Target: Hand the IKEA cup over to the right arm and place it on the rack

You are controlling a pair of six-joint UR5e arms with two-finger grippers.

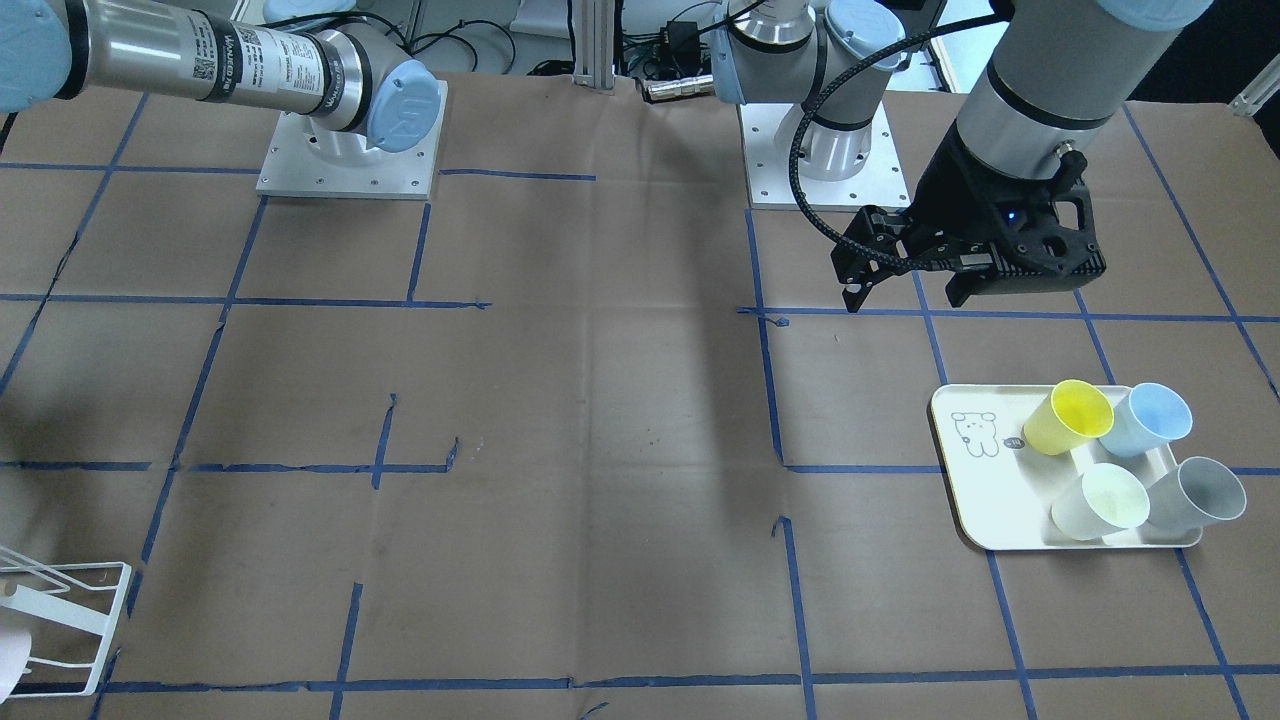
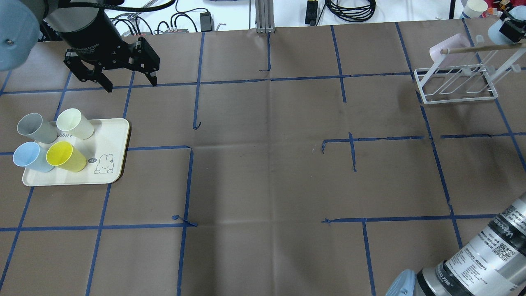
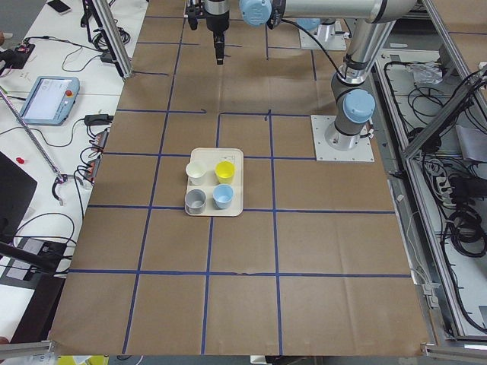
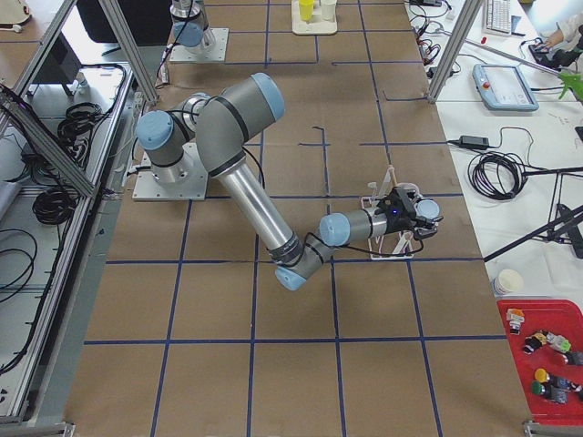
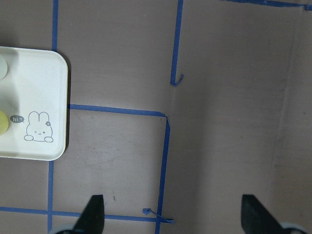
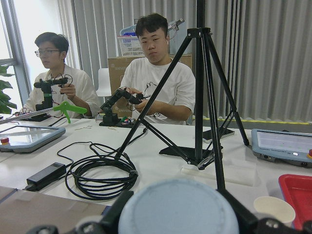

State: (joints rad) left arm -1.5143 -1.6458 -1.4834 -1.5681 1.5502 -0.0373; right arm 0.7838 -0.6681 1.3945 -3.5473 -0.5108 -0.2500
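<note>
Rack half out of frame

Pastel cups near my black grippers, on brown paper gridded in blue

Just below my black left gripper sits a cream tray with a grey-outlined rabbit drawing, carrying a grey cup, an off-white cup, a light blue cup and a yellow cup. Between the dark fingers of my right gripper is a pale blue cup; beside it are the white rack and a pink cup. The brown table paper carries blue tape lines.

Overhead sits behind robot, looks forward-down; front cam faces back steeply. Both catch tray and rack. Side cams view table lengthwise, high, far. Left wrist: close, straight down. Right wrist: level, toward two people.
</note>
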